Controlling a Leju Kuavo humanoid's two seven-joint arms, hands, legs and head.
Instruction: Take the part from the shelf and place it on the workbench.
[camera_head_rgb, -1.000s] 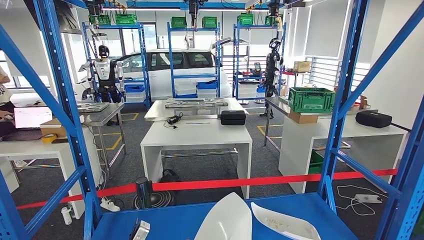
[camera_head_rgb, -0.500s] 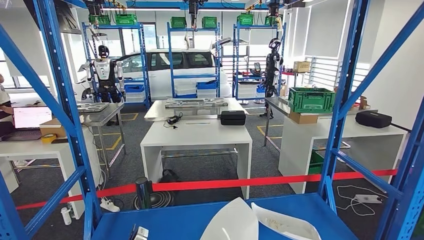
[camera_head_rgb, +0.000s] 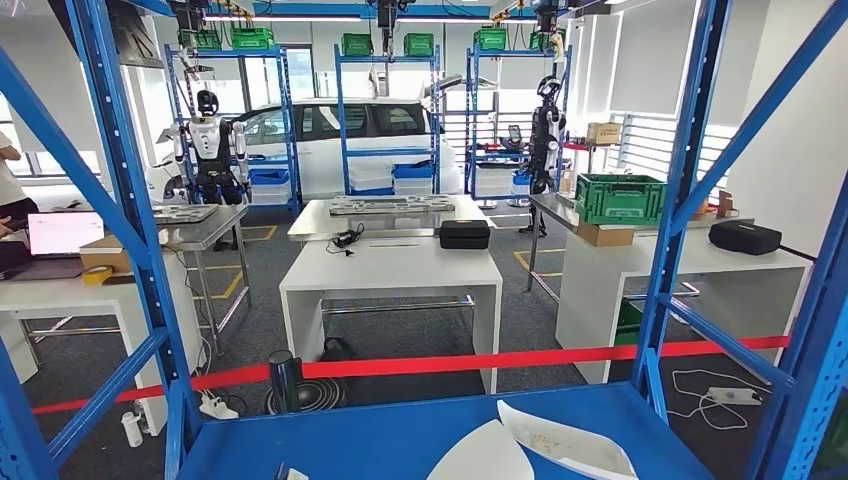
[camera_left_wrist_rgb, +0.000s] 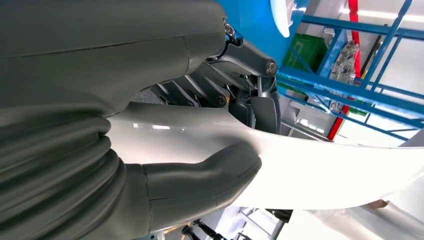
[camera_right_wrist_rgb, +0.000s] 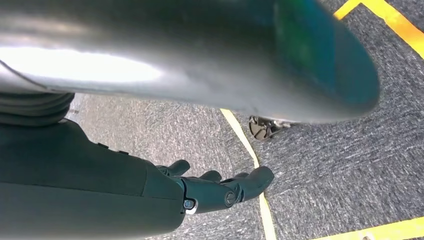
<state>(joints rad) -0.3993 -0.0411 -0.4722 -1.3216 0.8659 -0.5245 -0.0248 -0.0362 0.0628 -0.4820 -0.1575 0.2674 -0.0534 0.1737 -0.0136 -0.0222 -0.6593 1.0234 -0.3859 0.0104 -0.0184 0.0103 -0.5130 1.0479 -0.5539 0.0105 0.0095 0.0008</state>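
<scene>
Shelf (camera_head_rgb: 420, 440) of blue board and blue uprights fills the near foreground of the head view, and every place below is told from it; at its near edge a white curved part (camera_head_rgb: 482, 458) rises just into view, and just to the right of that lies a second white panel (camera_head_rgb: 565, 445) flat on the board, the two overlapping at their far ends. From the left wrist view the left hand (camera_left_wrist_rgb: 200, 150) grips the white part (camera_left_wrist_rgb: 310, 172); the thick grey thumb presses on one face of the sheet while the darker fingers (camera_left_wrist_rgb: 250, 95) close on the other face, so the part is pinched between them and juts out past the hand. From the right wrist view the right hand (camera_right_wrist_rgb: 220, 187) hangs over grey carpet (camera_right_wrist_rgb: 340, 150) marked with yellow tape lines; its dark fingers are loosely curled and apart with nothing in them. Beyond the shelf a red barrier tape (camera_head_rgb: 450, 365) runs across; behind it stands a white desk (camera_head_rgb: 390, 275) bearing a black case (camera_head_rgb: 465, 234); to the right of that a second white desk carries a green crate (camera_head_rgb: 620, 198) and another black case (camera_head_rgb: 745, 237); far behind the shelf a white car (camera_head_rgb: 340, 140) is parked between blue racks; a humanoid robot (camera_head_rgb: 208, 150) stands at the far left.
</scene>
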